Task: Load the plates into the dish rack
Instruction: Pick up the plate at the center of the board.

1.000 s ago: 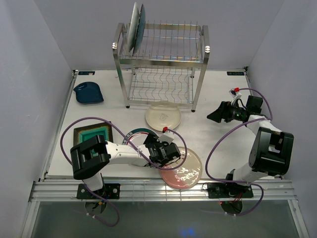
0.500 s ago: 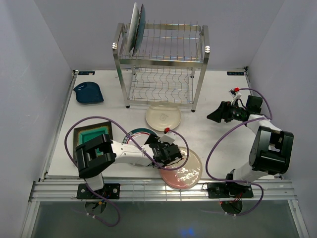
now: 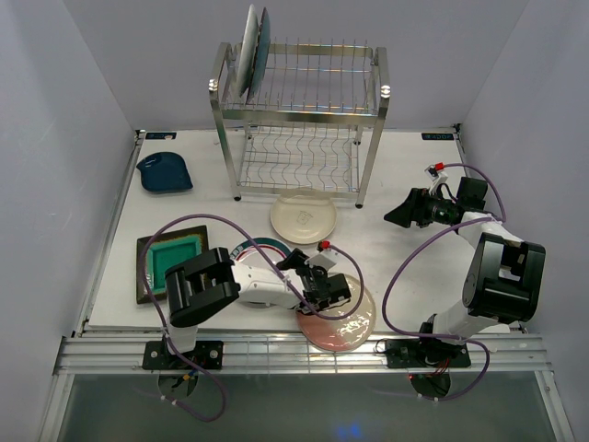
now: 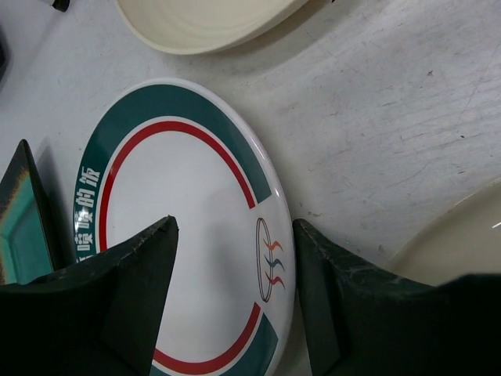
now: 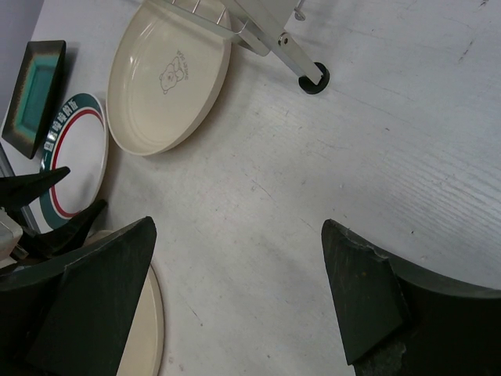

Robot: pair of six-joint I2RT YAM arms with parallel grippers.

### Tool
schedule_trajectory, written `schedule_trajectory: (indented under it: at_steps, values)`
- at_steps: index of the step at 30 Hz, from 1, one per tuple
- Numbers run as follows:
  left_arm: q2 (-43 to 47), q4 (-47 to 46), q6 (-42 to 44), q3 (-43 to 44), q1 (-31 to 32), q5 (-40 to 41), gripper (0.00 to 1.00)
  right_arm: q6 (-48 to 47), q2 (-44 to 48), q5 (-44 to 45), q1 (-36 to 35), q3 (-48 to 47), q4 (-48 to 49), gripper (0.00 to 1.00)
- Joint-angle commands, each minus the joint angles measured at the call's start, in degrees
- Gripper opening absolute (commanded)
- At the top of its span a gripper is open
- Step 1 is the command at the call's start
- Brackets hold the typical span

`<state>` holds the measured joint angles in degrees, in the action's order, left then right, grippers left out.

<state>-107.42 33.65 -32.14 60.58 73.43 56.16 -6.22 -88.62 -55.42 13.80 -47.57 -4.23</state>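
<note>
The left gripper (image 4: pixel 235 225) is being held low over the white round plate with the green and red rim (image 4: pixel 188 235), which is lying flat on the white bench (image 4: pixel 376 117). Its jaws are being held partly apart, the plate's right edge is showing between them, and nothing is being gripped. The right gripper (image 5: pixel 239 227) is being held above the bench on the right side, with its jaws wide apart and nothing in them. The tall shiny steel wire dish rack (image 3: pixel 317 78) is standing at the back, and two plates (image 3: pixel 250 51) are being held upright at the left end of its top shelf. The cream round plate (image 3: pixel 304 216) is lying just in front of the rack, the pink speckled plate (image 3: pixel 345 330) near the front edge, the square green dish (image 3: pixel 170 262) at the left, and the small dark blue dish (image 3: pixel 165 172) at the back left.
</note>
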Motion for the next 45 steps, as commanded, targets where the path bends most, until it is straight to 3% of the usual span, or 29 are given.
schedule_trajectory:
  at_steps: [1, 15, 26, 30, 34, 41, 45]
  values:
    - [-2.7, 4.3, -0.6, 1.2, 0.6, -2.0, 0.71, -0.5, -0.6, -1.4, -0.1, -2.3, -0.3, 0.92]
    - [-8.9, 14.1, -7.7, 6.0, 0.6, 0.9, 0.61, -0.4, -0.9, -1.6, -0.1, -2.4, -0.4, 0.92]
    - [-10.5, 15.8, -10.1, 6.7, 0.6, 0.9, 0.4, -0.4, -1.0, -1.8, -0.1, -2.5, -0.7, 0.92]
    - [-11.1, 15.8, -10.5, 6.9, 0.6, 0.5, 0.22, -0.4, -0.9, -1.8, -0.1, -2.5, -0.7, 0.92]
    - [-11.9, 15.7, -10.4, 8.1, 0.7, 0.4, 0.14, -0.4, -0.9, -1.7, -0.1, -2.5, -0.7, 0.92]
    - [-13.0, 15.8, -9.8, 10.5, 1.6, 1.0, 0.0, -0.4, -0.9, -1.6, -0.1, -2.5, -0.6, 0.92]
    - [-11.6, 16.0, -10.4, 11.1, 2.2, 1.5, 0.0, -0.4, -0.9, -1.6, 0.0, -2.5, -0.8, 0.92]
